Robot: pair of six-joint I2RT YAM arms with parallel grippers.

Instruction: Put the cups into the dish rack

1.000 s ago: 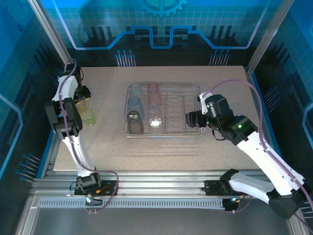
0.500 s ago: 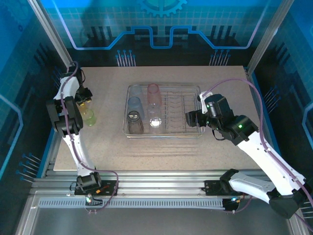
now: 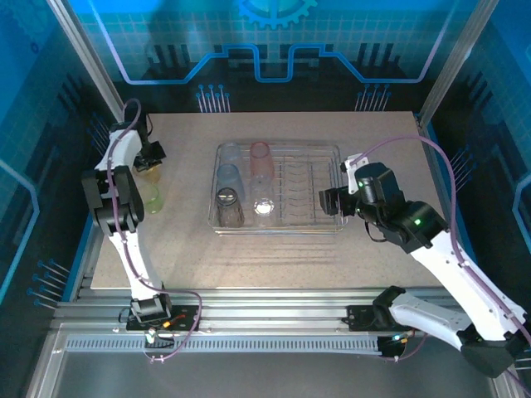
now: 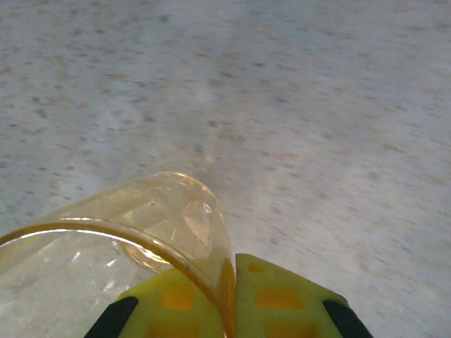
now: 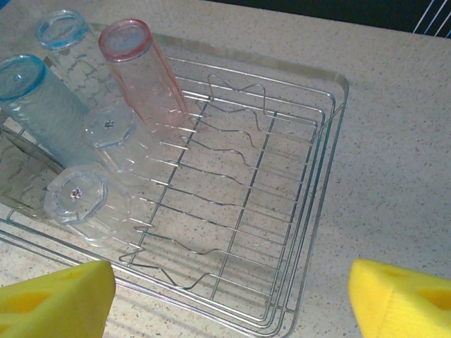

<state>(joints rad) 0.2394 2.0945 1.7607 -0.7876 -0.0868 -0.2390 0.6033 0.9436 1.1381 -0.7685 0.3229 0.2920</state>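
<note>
Table: speckled beige tabletop (image 3: 382, 249) beneath me — matte, evenly lit.
Back wall: blue gridded panel (image 3: 348, 33) facing me, circuit-line pattern.
Near edge: silver aluminium rails (image 3: 274, 319) — slotted.

Robotics test cell, laboratory type. Evidence: aluminium profile frame (image 3: 85, 54) enclosing a speckled desk (image 3: 191, 240); blue printed backdrop (image 3: 274, 46) with gear and circuit motif; two cabled arms, left (image 3: 116, 207) and right (image 3: 448, 257), bolted to slotted rails (image 3: 274, 323) at the near edge

Bright, even light, faint shadows on the table (image 3: 249, 249), slight blur on the tabletop in the left wrist view.
</note>
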